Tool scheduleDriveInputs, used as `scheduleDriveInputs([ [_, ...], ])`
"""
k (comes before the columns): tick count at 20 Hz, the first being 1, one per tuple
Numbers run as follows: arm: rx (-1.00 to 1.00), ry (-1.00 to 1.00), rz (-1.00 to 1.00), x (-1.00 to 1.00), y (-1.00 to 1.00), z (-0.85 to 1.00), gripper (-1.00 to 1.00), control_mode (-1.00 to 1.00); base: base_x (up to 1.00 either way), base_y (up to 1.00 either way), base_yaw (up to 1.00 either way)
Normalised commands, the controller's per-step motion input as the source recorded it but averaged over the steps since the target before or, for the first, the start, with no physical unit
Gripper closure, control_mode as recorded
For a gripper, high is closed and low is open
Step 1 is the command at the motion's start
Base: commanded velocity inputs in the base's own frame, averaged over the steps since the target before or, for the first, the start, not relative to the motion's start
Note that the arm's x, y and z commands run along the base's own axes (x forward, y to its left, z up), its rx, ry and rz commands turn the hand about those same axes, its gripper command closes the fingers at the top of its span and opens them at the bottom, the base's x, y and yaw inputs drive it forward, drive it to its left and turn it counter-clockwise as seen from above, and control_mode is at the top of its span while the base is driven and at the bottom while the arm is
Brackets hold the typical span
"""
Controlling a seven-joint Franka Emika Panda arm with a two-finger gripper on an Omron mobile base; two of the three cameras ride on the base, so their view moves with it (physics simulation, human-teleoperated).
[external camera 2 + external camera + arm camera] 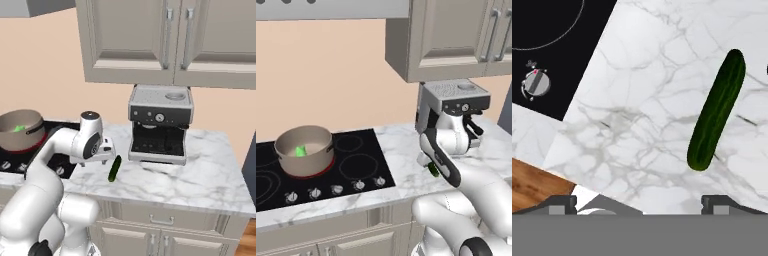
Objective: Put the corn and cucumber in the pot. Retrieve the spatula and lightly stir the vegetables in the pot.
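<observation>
Gripper [639, 202] wide open, empty; cucumber [717, 116] near counter's front edge looks stiff, slick, grab mid-length

Dark green cucumber [716, 111] under my camera, faint lighter streaks along its skin, lying on white marble counter [642, 100] veined in grey. Glossy black cooktop [356, 160] beside it with thin pale ring markings and silver knobs [535, 83]. Beige-tan pot [305, 150], paler rim, something bright green inside, a red glow beneath it. Cabinets [165, 40] are greyish-beige, wall peach, coffee machine [160, 125] silver and black.
</observation>
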Motion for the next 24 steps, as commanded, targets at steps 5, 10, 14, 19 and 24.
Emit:
scheduleDriveInputs([
  [5,0.00,0.00,0.00,0.00,0.00,0.00,-1.00,1.00,0.46,0.02,0.00],
  [10,0.00,0.00,0.00,0.00,0.00,0.00,-1.00,1.00,0.00,0.00,0.00],
  [14,0.00,0.03,-0.04,0.06,0.00,0.00,-1.00,-1.00,0.03,0.00,-0.01],
  [19,0.00,0.27,-0.28,0.24,0.00,0.00,-1.00,-1.00,0.00,0.00,0.00],
  [24,-0.01,0.24,-0.24,0.28,-0.14,-0.18,-1.00,-1.00,0.00,0.00,0.00],
])
